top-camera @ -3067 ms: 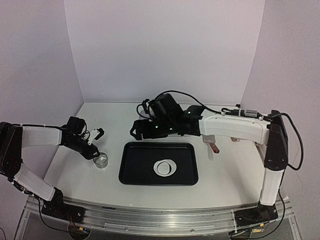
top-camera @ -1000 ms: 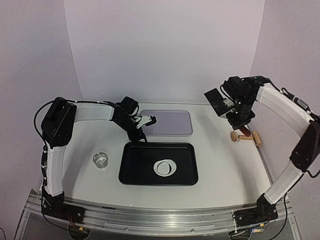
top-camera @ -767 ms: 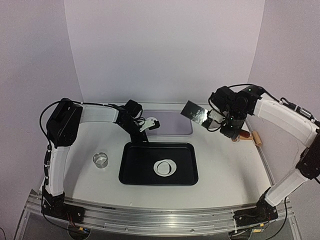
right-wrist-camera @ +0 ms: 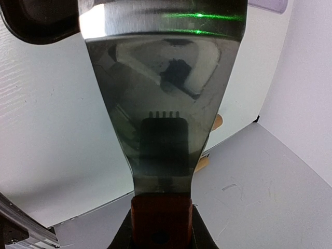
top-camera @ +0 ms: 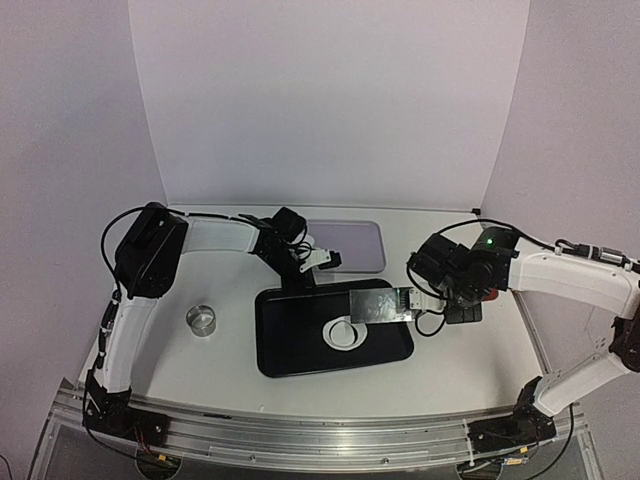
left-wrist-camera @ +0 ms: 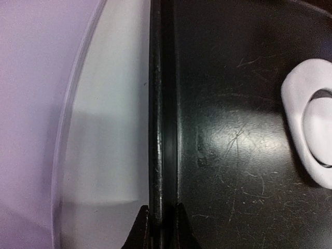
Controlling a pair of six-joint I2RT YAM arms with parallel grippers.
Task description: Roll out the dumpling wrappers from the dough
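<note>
A black tray lies mid-table, slightly turned. On it a ragged ring of dough surrounds a round dumpling wrapper. My left gripper is shut on the tray's far left rim, one finger on each side of it. My right gripper is shut on the red-brown handle of a steel scraper. The blade hangs over the tray's far right part, its corner close to the dough.
A clear lavender tray sits just behind the black one. A small round cutter stands on the table to the left. A wooden end shows behind the scraper blade. Purple walls close in both sides.
My left gripper has closed on the black tray's far rim, and the tray has shifted and turned. My right arm has swung the scraper left and down over the tray.
</note>
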